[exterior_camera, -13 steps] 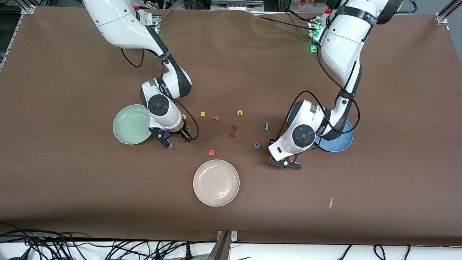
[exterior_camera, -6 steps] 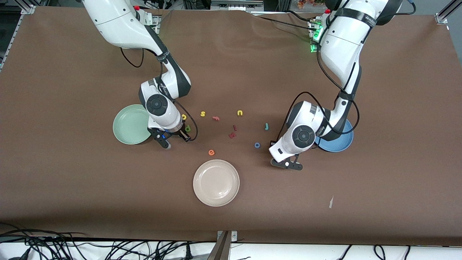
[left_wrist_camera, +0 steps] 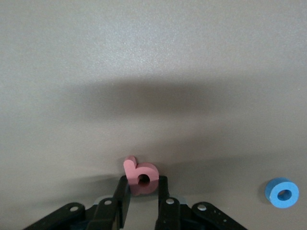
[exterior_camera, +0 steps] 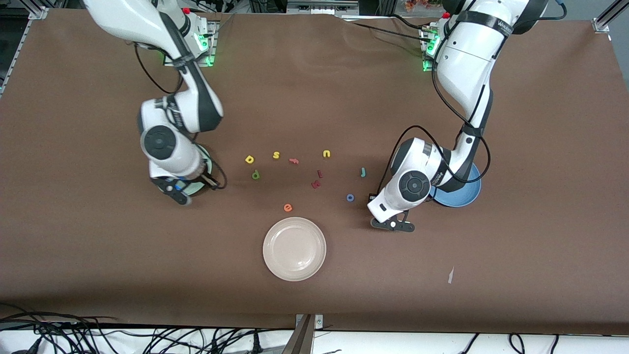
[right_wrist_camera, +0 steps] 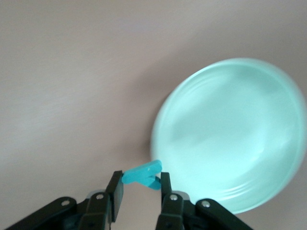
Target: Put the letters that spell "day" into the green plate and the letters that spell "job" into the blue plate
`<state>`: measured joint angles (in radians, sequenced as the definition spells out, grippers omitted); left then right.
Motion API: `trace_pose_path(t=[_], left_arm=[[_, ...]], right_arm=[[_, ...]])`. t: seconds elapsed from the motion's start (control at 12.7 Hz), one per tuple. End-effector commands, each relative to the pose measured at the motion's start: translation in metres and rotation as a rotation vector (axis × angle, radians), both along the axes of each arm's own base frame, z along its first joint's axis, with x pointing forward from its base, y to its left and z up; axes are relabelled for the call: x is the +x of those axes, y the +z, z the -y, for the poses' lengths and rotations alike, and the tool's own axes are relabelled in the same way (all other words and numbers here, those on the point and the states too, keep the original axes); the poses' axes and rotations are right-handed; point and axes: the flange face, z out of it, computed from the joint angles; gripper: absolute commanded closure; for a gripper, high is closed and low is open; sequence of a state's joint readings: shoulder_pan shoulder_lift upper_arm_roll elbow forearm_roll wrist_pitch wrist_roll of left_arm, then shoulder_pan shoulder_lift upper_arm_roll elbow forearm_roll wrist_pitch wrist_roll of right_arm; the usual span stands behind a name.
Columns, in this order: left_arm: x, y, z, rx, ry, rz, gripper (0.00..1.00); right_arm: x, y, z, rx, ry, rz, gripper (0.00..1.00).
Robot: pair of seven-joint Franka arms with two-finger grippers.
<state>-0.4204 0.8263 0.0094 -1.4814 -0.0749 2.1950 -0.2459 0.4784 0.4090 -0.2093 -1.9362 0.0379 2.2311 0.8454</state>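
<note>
Right hand (right_wrist_camera: 138, 189) clenched on teal "y" (right_wrist_camera: 142, 175) over green plate's (right_wrist_camera: 230, 134) edge, left hand (left_wrist_camera: 143, 199) low on tabletop (exterior_camera: 516, 147) beside blue plate (exterior_camera: 464, 196), gripping pink "b" (left_wrist_camera: 140, 175), blue "o" (left_wrist_camera: 282, 192) nearby.

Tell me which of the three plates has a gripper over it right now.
The green plate: the right gripper hangs at its rim holding the teal "y". The blue plate and cream plate have none over them.
</note>
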Motion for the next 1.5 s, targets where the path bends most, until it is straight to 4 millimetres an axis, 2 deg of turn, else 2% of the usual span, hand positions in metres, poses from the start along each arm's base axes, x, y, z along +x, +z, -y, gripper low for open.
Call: trace_pose_path(t=[0.0,0.08,0.16,0.32,0.39,0.47,0.55,0.71,0.87,1.02,1.1,1.18,1.26,1.34,1.42], left_arm=[[0.010,0.009,-0.003,0.013,0.008,0.032,0.89],[0.015,0.025,-0.013,0.012,0.022,0.043,0.90],[0.014,0.042,-0.025,0.024,0.036,0.010,0.96],[0.014,0.077,-0.058,0.038,0.065,-0.060,0.96],[0.010,0.086,-0.075,0.036,0.062,-0.083,0.96],[0.002,0.093,-0.088,0.029,0.023,-0.094,0.96],[-0.008,0.098,-0.106,0.024,-0.009,-0.106,0.95],[-0.027,0.105,-0.145,0.004,-0.086,-0.120,0.91],[-0.048,0.102,-0.178,-0.019,-0.143,-0.092,0.91],[-0.073,0.077,-0.185,-0.020,-0.162,-0.047,0.90],[-0.080,0.068,-0.186,-0.004,-0.179,-0.026,0.73],[-0.080,0.066,-0.183,0.017,-0.211,-0.024,0.32],[-0.078,0.071,-0.178,0.020,-0.212,-0.016,0.00],[-0.074,0.076,-0.176,0.020,-0.202,-0.007,0.00],[-0.072,0.079,-0.171,0.020,-0.172,-0.002,0.00]], right_arm=[[-0.039,-0.016,0.055,0.041,0.065,-0.067,0.79],[-0.051,-0.030,0.074,0.043,0.092,-0.086,0.79],[-0.063,-0.045,0.084,0.042,0.118,-0.078,0.78],[-0.075,-0.064,0.090,0.034,0.129,-0.048,0.78],[-0.075,-0.066,0.093,0.033,0.125,-0.049,0.65],[-0.074,-0.067,0.100,0.032,0.111,-0.050,0.09],[-0.073,-0.066,0.101,0.033,0.108,-0.050,0.00],[-0.069,-0.055,0.098,0.041,0.112,-0.038,0.00],[-0.055,-0.036,0.085,0.052,0.124,-0.028,0.00],[-0.038,-0.016,0.042,0.105,0.113,-0.021,0.00],[-0.031,-0.009,0.022,0.137,0.059,-0.001,0.00],[-0.027,-0.008,0.003,0.147,0.039,0.006,0.00],[-0.027,-0.014,-0.017,0.151,0.054,0.000,0.00],[-0.031,-0.028,-0.039,0.150,0.114,-0.018,0.00],[-0.034,-0.038,-0.073,0.139,0.258,-0.024,0.00]])
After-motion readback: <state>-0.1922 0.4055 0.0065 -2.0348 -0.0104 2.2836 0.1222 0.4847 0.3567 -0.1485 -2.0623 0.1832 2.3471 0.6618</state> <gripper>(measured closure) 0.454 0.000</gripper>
